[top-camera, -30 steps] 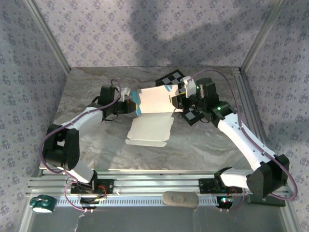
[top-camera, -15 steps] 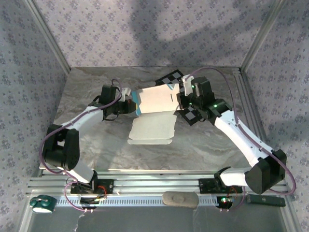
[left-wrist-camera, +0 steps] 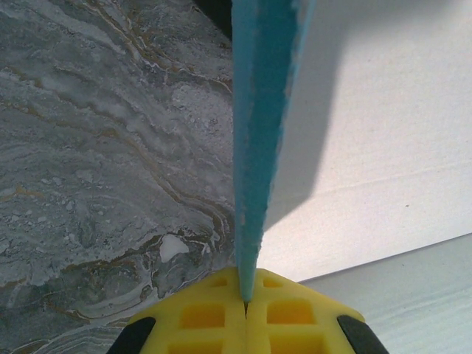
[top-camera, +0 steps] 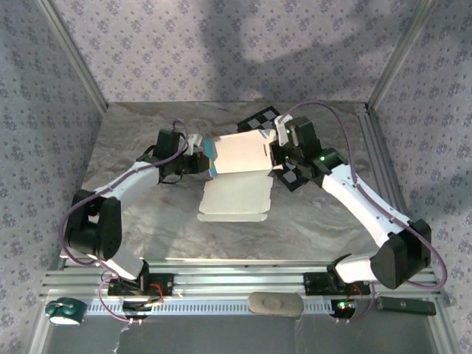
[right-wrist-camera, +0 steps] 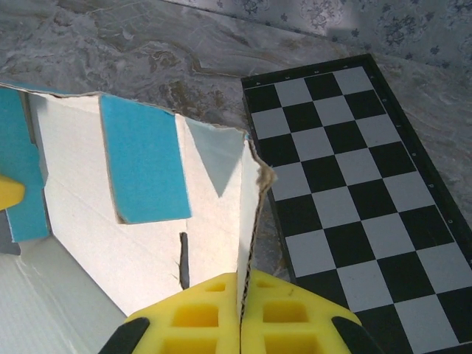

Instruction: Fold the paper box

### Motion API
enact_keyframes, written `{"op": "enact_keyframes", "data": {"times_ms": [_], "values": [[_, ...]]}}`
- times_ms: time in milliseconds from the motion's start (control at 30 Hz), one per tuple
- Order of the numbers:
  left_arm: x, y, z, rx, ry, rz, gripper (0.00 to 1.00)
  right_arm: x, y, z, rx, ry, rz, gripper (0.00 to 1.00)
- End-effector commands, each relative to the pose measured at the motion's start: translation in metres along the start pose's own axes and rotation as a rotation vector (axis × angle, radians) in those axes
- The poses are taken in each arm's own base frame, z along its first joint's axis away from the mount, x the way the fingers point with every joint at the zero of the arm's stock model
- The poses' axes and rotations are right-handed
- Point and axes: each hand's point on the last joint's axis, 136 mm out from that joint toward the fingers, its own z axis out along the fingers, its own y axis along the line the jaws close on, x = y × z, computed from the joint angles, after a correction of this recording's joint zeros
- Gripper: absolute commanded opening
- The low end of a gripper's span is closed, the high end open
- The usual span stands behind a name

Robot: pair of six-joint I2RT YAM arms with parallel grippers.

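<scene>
The paper box is held up over the table's middle, white inner face toward the camera, and a white flap hangs down onto the table. My left gripper is shut on its left turquoise edge. In the left wrist view the yellow fingers pinch that thin turquoise wall. My right gripper is shut on the box's right side wall. In the right wrist view its yellow pads meet on the cardboard edge, with a turquoise tab folded inside.
A black-and-white checkerboard lies flat behind and to the right of the box, close under the right gripper, with its squares beside the held wall. Aluminium frame posts bound the grey marbled table.
My right gripper has moved left onto the box's right side wall and shut on it. The box shifted slightly right. The left gripper kept its grip.
</scene>
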Motion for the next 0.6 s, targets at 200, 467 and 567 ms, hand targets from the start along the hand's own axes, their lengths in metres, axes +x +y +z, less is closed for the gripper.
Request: {"op": "enact_keyframes", "data": {"times_ms": [200,467,567], "values": [[-0.007,-0.007,-0.003,-0.064,-0.012,-0.005,0.00,-0.009,-0.010,-0.004,0.294,-0.030,-0.097,0.00],[-0.004,-0.014,0.008,-0.149,-0.025,-0.022,0.00,-0.012,-0.002,-0.007,0.630,-0.073,-0.177,0.00],[-0.007,-0.017,0.006,-0.151,-0.035,-0.027,0.00,-0.016,0.005,-0.011,0.748,-0.092,-0.206,0.00]]}}
